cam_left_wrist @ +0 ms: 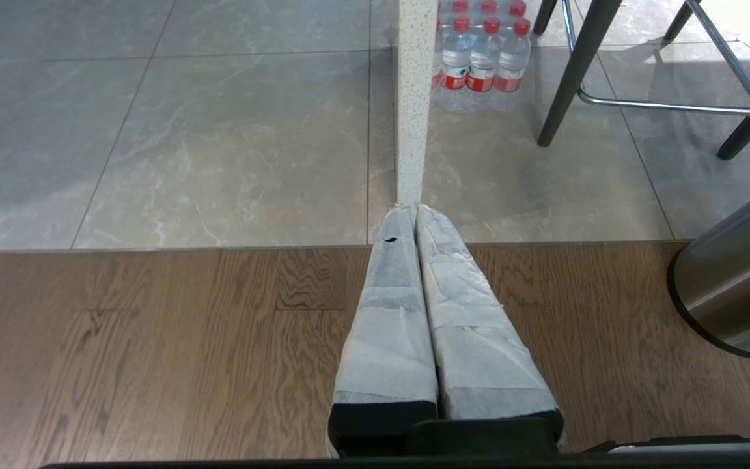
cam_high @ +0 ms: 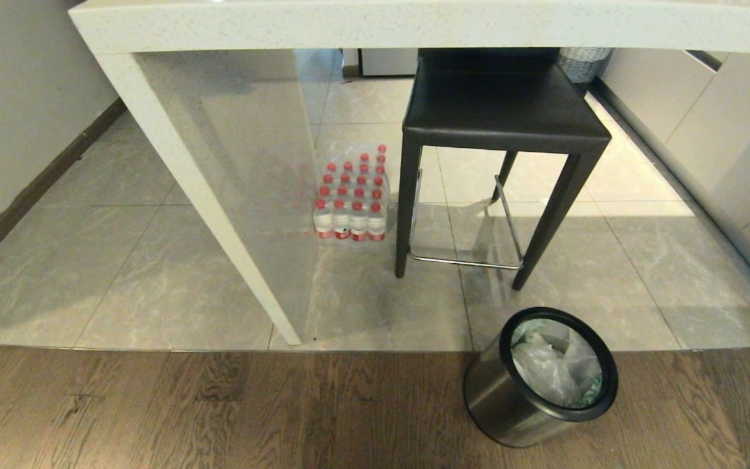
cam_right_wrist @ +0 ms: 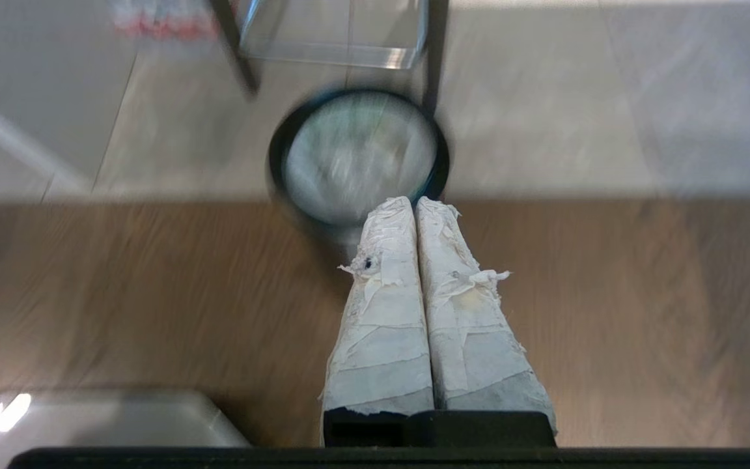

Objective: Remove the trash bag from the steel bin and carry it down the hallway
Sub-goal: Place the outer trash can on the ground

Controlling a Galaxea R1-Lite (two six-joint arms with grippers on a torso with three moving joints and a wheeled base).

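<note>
Wood floor: steel bin (cam_right_wrist: 357,159) w/ trash bag (cam_right_wrist: 362,153) just ahead of closed right end effector (cam_right_wrist: 414,203); left (cam_left_wrist: 414,208) closed too.

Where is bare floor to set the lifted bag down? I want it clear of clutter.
Bare wood floor lies left of the steel bin; bare tiles stretch between the wall and the counter leg. Crowded: water bottles and stool behind the bin.

Lower right: brushed steel bin (cam_high: 512,404), black rim | crinkled translucent plastic trash bag (cam_high: 554,371) | glossy marbled tiles (cam_high: 121,260) | matt grained wood floor (cam_high: 219,410)
</note>
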